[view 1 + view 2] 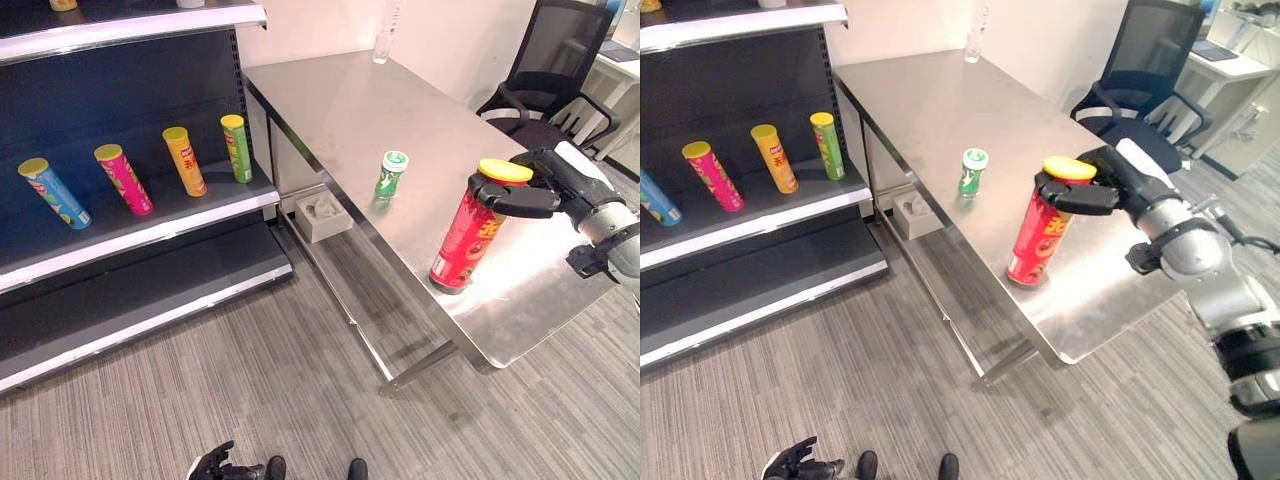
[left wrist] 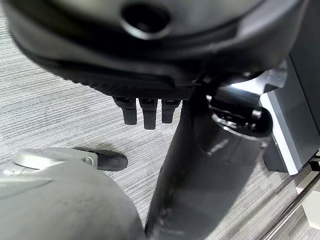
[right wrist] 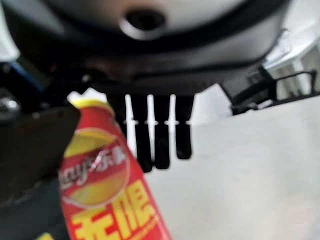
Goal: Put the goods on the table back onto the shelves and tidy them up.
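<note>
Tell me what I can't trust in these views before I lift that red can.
- Right hand on the red can: its fingers lie behind the can's top in the eye views; the right wrist view shows fingers beside the can, though they are closed around it.
- Left hand: cut off by the bottom edge.
- Items on the top shelf: cut off by the upper edge.
- Small green can: label too small.

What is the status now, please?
Right hand at red can top, fingers closed around it. Left hand idle, low. Green can waits on table.
</note>
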{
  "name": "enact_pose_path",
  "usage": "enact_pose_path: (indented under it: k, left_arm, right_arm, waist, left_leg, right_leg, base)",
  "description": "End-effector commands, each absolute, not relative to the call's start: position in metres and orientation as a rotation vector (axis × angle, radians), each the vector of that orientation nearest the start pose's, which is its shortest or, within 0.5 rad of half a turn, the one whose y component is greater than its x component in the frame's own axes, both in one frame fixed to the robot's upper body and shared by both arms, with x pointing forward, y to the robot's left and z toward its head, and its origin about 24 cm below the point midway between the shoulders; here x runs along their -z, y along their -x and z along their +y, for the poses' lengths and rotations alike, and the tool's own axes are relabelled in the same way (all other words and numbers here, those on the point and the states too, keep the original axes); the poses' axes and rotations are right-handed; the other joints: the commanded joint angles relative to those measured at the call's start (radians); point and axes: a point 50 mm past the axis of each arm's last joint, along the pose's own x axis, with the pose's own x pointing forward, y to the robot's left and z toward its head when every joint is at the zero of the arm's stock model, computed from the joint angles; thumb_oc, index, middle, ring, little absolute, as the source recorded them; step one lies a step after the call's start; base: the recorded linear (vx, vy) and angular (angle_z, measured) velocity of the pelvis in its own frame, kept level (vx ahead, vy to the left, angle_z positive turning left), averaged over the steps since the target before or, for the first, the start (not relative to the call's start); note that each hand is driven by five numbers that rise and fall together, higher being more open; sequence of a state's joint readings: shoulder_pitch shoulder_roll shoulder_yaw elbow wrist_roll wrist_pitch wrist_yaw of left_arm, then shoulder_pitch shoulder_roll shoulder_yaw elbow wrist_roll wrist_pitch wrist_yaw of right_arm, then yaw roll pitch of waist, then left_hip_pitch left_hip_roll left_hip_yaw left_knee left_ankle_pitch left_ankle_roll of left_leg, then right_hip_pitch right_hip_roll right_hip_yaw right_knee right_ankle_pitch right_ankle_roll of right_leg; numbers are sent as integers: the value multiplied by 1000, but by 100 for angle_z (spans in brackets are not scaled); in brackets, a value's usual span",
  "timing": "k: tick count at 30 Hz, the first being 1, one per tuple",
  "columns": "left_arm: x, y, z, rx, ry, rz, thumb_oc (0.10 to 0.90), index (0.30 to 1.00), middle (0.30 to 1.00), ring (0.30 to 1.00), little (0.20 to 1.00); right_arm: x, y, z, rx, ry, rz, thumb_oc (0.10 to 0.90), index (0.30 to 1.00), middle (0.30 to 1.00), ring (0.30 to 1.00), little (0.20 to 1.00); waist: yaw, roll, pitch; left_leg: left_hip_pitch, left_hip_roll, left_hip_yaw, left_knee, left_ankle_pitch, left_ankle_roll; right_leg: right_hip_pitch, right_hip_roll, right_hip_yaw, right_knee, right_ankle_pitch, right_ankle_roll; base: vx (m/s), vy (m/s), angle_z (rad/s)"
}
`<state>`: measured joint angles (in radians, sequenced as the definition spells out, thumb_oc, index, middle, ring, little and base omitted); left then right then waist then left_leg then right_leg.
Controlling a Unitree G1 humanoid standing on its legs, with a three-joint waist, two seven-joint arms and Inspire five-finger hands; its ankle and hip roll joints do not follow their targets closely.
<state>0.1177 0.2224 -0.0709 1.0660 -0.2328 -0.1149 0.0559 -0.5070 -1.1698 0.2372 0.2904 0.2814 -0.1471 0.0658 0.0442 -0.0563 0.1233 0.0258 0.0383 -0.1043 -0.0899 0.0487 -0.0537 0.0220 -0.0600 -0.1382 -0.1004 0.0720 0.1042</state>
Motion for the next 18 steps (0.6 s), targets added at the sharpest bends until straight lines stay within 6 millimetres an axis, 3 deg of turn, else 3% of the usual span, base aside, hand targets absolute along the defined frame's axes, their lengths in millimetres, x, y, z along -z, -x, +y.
enact_pose_path:
  k: [1,8,9,11,14,18]
  left_arm:
    - [142,-100,260,-277,-161,976,800,900,900,900,900]
    - [138,-102,267,-290,-164,956,800,900,900,900,900]
    - [135,-106,268,-295,-154,934,800,900,900,900,900]
    - [134,-108,268,-311,-128,915,800,900,900,900,900]
    - [134,-108,266,-309,-121,912,800,900,900,900,900]
    - [136,-103,262,-300,-105,915,800,900,900,900,900]
  right_arm:
    - [-318,-282,-298,148,800,-723,400,300,300,300,300]
    - [-340,-258,-287,152,763,-905,400,300,300,300,300]
    - [-352,-251,-278,141,762,-983,400,300,300,300,300]
    - [-358,-248,-269,120,779,-1024,400,300,300,300,300]
    - [-358,-248,-267,114,783,-1026,400,300,300,300,300]
    - [-360,-248,-258,88,826,-1039,400,300,300,300,300]
  waist:
    - [24,-36,-68]
    - [38,-31,-52]
    - [58,-26,-31]
    - [72,-22,-9]
    - [72,-21,2]
    - [78,-25,8]
  left_leg:
    - [-16,52,33,5,-37,-89]
    - [-54,76,-23,7,-1,-117]
    - [-97,83,-79,3,38,-132]
    - [-141,76,-113,19,52,-137]
    - [-153,73,-109,39,49,-137]
    - [-140,119,-43,86,21,-133]
  right_leg:
    - [94,-54,-35,41,-154,99]
    - [85,-22,-50,71,-189,72]
    - [75,8,-58,77,-207,53]
    - [74,17,-88,81,-217,42]
    - [76,14,-107,84,-216,40]
    - [68,-17,-154,87,-193,45]
  base:
    - [-38,-147,5]
    - [-99,-125,23]
    - [-151,-126,41]
    - [-175,-125,38]
    - [-102,-8,66]
    - [-70,133,38]
